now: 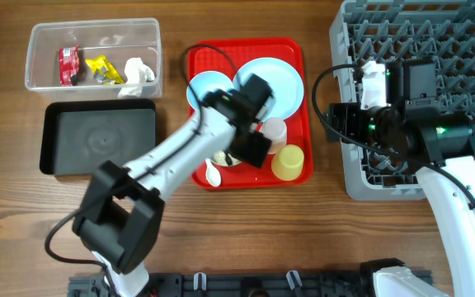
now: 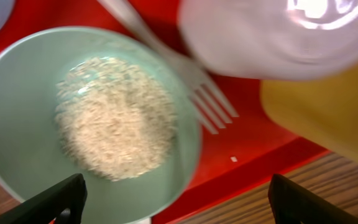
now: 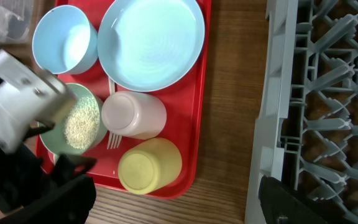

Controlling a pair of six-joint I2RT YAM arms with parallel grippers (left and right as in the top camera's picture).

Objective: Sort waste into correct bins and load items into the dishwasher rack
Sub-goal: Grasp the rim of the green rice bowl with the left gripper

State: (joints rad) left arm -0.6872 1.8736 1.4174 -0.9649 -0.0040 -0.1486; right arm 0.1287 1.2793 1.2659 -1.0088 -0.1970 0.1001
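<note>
The left end effector point(image 2: 178, 198) hangs just above the pale green bowl point(image 2: 92, 124) of rice point(image 2: 114, 118), its fingers point(image 2: 61, 198) spread wide apart with nothing between them. The right end effector point(image 1: 334, 124) sits over the near edge of the grey rack point(image 1: 435, 49), also apart and holding nothing.

The bowl stands at the front left of the red tray point(image 1: 291, 49), touching the fork point(image 2: 191, 74). It looks light, stiff and smooth, so a pinch across the rim is probably the best hold. The grains are loose and would likely spill at any tilt, so it should be carried level until it is over a bin.

On the red tray I count:
- one bowl of rice
- one smaller blue bowl point(image 3: 64, 43)
- one blue plate point(image 3: 151, 40)
- two cups, a whitish cup point(image 3: 132, 115) and a yellow cup point(image 3: 149, 165)
- one fork
- one white spoon point(image 1: 213, 173)

The clear tub point(image 1: 39, 37) holds one red wrapper point(image 1: 68, 64), one yellow wrapper point(image 1: 101, 70) and one tissue point(image 1: 138, 73). One black tray point(image 1: 97, 136) lies on the worktop point(image 1: 303, 247) just in front of the tub.
</note>
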